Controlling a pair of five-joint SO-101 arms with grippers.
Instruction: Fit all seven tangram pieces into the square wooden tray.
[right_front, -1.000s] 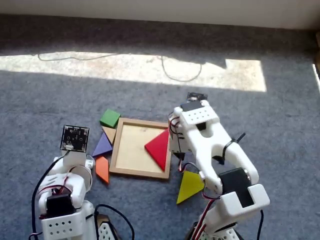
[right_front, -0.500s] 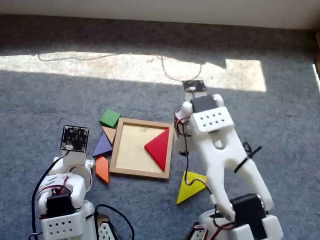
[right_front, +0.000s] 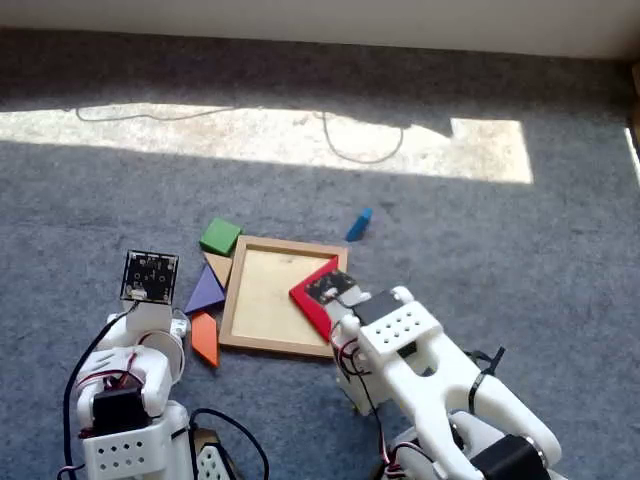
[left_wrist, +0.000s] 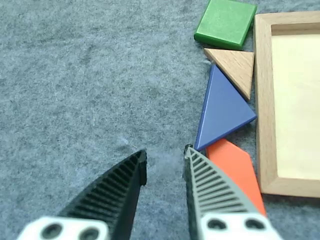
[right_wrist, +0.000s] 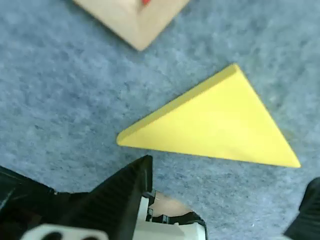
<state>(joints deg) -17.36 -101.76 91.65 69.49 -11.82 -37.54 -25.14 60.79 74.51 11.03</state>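
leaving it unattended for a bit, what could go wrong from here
The yellow triangle lies flat on carpet near the open right end effector, so a grasp may slip off. The right arm hangs over the tray corner by the red triangle and could knock either.

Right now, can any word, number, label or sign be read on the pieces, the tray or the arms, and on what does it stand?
No text can be read.
The wooden tray, green square, blue triangle and yellow triangle are plain.
The dark board on the left arm bears marks too small to read.
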